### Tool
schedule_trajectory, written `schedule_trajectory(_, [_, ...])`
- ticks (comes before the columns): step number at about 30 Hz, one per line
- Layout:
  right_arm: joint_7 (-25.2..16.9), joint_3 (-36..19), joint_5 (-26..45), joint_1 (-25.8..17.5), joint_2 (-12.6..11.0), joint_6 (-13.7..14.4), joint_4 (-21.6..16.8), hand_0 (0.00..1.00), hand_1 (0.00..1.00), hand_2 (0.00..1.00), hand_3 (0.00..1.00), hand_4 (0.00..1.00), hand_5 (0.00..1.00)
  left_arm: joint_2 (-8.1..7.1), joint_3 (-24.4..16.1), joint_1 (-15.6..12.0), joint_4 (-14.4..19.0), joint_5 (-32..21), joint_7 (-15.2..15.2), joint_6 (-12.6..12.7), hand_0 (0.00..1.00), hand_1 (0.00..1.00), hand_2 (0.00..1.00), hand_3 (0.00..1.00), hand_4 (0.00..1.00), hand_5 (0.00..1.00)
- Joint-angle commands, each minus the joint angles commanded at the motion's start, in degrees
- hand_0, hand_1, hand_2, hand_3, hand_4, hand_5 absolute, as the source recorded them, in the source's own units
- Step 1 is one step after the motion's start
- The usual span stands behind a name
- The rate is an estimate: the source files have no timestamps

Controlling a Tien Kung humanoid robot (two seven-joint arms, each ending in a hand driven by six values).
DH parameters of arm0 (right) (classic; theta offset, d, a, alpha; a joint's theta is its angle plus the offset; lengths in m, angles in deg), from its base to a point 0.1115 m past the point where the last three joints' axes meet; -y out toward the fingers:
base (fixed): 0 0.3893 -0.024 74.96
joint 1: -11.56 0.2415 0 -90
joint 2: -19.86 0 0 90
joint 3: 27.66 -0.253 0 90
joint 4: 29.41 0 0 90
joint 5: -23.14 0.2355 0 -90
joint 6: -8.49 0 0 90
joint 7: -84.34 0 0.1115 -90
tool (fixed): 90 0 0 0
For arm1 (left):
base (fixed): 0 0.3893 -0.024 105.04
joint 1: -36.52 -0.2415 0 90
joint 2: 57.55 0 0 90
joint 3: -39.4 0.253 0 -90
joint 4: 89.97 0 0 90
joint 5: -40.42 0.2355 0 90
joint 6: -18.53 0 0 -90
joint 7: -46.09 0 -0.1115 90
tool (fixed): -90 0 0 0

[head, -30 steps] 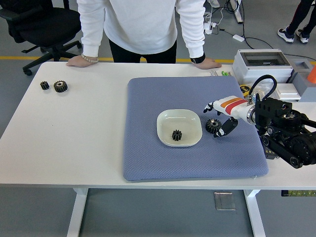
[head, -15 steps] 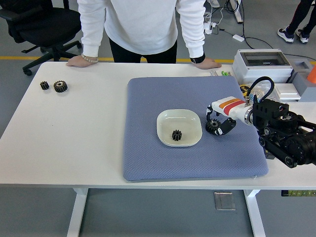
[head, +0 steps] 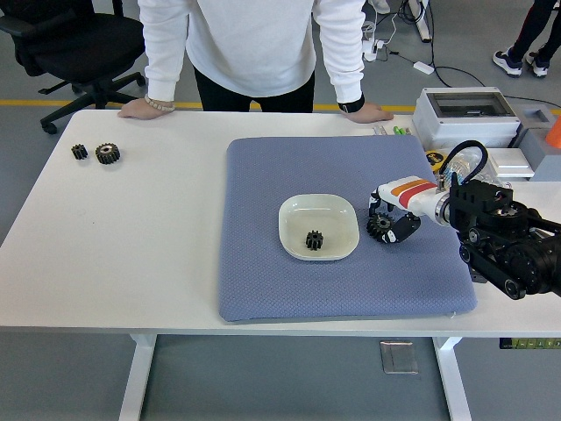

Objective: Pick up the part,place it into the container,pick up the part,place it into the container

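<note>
Robot hand closing on a gear beside the dish

The right white-and-black five-fingered hand is curling around the black toothed gear lying on the blue-grey mat, beside the shallow white square dish.

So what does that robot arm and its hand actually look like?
The right arm is bulky black machinery with a black cable looping above its wrist. The right hand is white with orange and red stripes and black fingertips. No left arm shows.

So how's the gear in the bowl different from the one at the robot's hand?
The gear in the bowl looks smaller; the gear at the hand looks larger. The first lies free inside the white bowl; the second sits on the blue mat, with the right hand closed around it. Both are dark, toothed gears.
</note>
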Motion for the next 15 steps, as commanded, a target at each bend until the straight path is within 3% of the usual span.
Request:
schedule_trajectory(1, [-0.1, 0.0, 0.1, 0.0, -0.1, 0.1, 0.0, 0.289, 0.459, 0.553, 0.535, 0.761, 0.199, 0.00, -0.1, 0.0, 0.0, 0.0, 0.0, 0.0, 0.666, 0.641, 0.754, 0.636, 0.739, 0.620])
schedule_trajectory(6, [-0.5, -0.1, 0.5, 0.0, -0.5, 0.6, -0.4, 0.289, 0.459, 0.553, 0.535, 0.761, 0.199, 0.00, -0.2, -0.1, 0.0, 0.1, 0.0, 0.0, 0.666, 0.641, 0.754, 0.636, 0.739, 0.620])
schedule_trajectory(7, [-0.5, -0.2, 0.7, 0.0, -0.5, 0.7, -0.4, 0.227, 0.421, 0.495, 0.502, 0.714, 0.177, 0.00, -0.2, -0.1, 0.0, 0.1, 0.0, 0.0, 0.666, 0.641, 0.754, 0.635, 0.739, 0.618])
schedule_trajectory(15, [-0.5, -1.5, 0.6, -0.1, -1.5, 0.5, -1.0, 0.216, 0.418, 0.493, 0.500, 0.712, 0.177, 0.02, -0.4, -0.3, 0.0, 0.2, 0.0, 0.0, 0.665, 0.641, 0.754, 0.634, 0.739, 0.618])
